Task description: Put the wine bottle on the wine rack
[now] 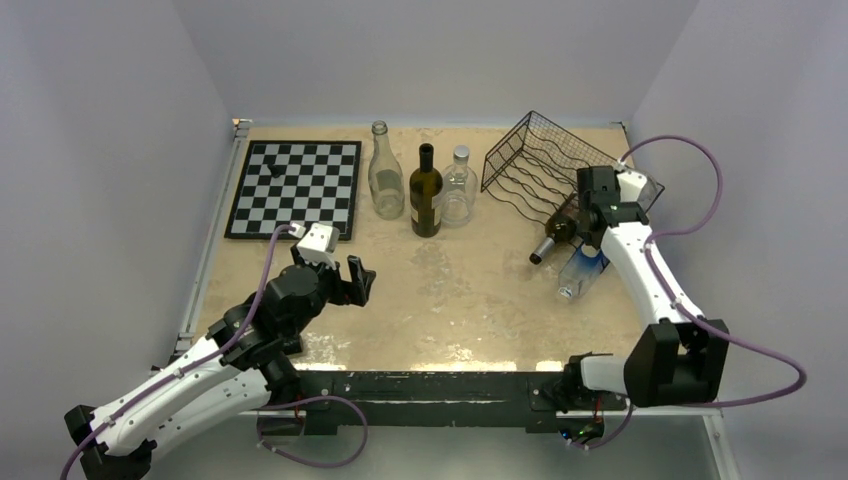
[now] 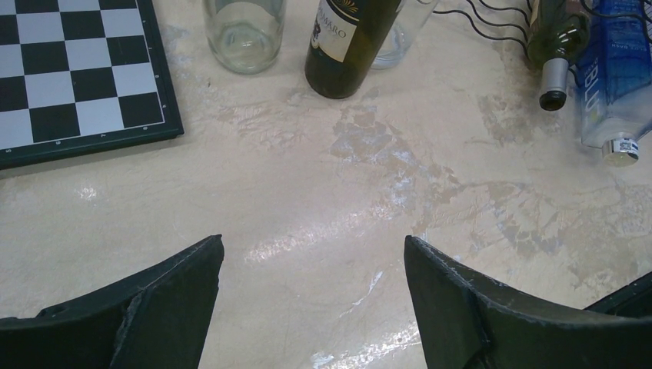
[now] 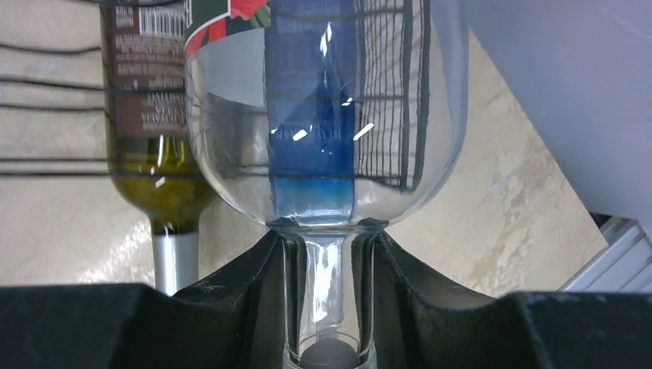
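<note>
Right wrist: right gripper (image 3: 327, 257) clamped on the neck of the clear wine bottle (image 3: 323, 138), at the right end of the wine rack (image 1: 530, 160), beside green bottle (image 3: 154, 154). Left gripper (image 2: 314, 254) jaws apart, holding nothing.

clear bottle (image 3: 323, 138) body cut off at top edge, mouth at bottom; olive bottle (image 3: 150, 177) partly behind it.

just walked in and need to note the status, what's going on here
The right gripper is closed on the neck of a clear bottle with a red and green label, at the front of the rack. A green bottle lies in the rack beside it. The left gripper hangs open over the table, holding nothing. Three bottles stand mid-table next to a chessboard.
</note>
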`<state>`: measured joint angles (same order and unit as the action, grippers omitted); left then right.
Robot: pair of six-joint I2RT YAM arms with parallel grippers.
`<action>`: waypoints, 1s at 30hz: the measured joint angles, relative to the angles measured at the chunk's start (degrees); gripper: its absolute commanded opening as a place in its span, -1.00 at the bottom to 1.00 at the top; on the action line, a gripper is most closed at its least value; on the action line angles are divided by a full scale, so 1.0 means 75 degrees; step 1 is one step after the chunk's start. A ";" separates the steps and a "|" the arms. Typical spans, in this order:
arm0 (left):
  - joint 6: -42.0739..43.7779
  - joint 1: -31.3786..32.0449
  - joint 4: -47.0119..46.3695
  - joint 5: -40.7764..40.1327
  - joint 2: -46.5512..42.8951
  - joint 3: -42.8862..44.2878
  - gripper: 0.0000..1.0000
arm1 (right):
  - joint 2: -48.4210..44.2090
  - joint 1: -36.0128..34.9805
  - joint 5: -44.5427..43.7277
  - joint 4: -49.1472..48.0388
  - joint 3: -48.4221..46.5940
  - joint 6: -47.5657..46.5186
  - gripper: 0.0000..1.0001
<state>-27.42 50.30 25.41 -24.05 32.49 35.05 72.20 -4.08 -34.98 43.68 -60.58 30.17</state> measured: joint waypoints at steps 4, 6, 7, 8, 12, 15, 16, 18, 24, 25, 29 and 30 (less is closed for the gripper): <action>0.0003 0.0000 0.0003 -0.0003 0.0003 0.0000 0.82 | 0.0577 0.0245 0.0032 -0.0379 -0.0245 0.0134 -1.00; 0.0003 0.0000 0.0003 -0.0006 0.0006 0.0000 0.82 | 0.0781 0.0353 0.0041 -0.0472 -0.0379 0.0154 -1.00; 0.0000 0.0000 0.0003 -0.0017 0.0012 0.0000 0.82 | 0.0857 0.0376 0.0032 -0.0525 -0.0446 0.0181 -1.00; 0.0000 0.0000 0.0003 -0.0032 0.0015 0.0000 0.82 | 0.0933 0.0408 0.0035 -0.0533 -0.0501 0.0189 -1.00; 0.0000 0.0000 0.0003 -0.0099 0.0017 0.0000 0.82 | 0.1239 0.0481 0.0009 -0.0504 -0.0743 0.0259 -0.72; 0.0000 0.0000 0.0003 -0.0131 0.0015 0.0000 0.83 | 0.1332 0.0481 -0.0012 -0.0364 -0.0863 0.0332 -0.37; 0.0000 0.0000 0.0003 -0.0143 0.0015 -0.0003 0.83 | 0.1338 0.0481 -0.0009 -0.0329 -0.0877 0.0353 -0.22; 0.0000 0.0000 0.0003 -0.0169 -0.0003 -0.0003 0.83 | 0.1341 0.0481 -0.0003 -0.0323 -0.0877 0.0388 0.02; 0.0000 0.0000 0.0003 -0.0216 -0.0114 -0.0003 0.84 | 0.1265 0.0504 0.0000 -0.0498 -0.0874 0.0452 0.36; 0.0000 0.0000 0.0009 -0.0236 -0.0134 -0.0003 0.84 | 0.1209 0.0501 -0.0003 -0.0548 -0.0874 0.0434 0.39; 0.0000 0.0000 0.0105 -0.0326 -0.0201 -0.0003 0.86 | 0.0822 0.0501 0.0003 -0.0574 -0.0863 0.0335 0.49; 0.0000 0.0000 0.0149 -0.0353 -0.0239 -0.0003 0.87 | 0.0629 0.0501 0.0012 -0.0574 -0.0851 0.0274 0.52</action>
<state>-27.42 50.30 26.52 -26.70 30.70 35.03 76.93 -0.32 -34.89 39.38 -66.96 32.23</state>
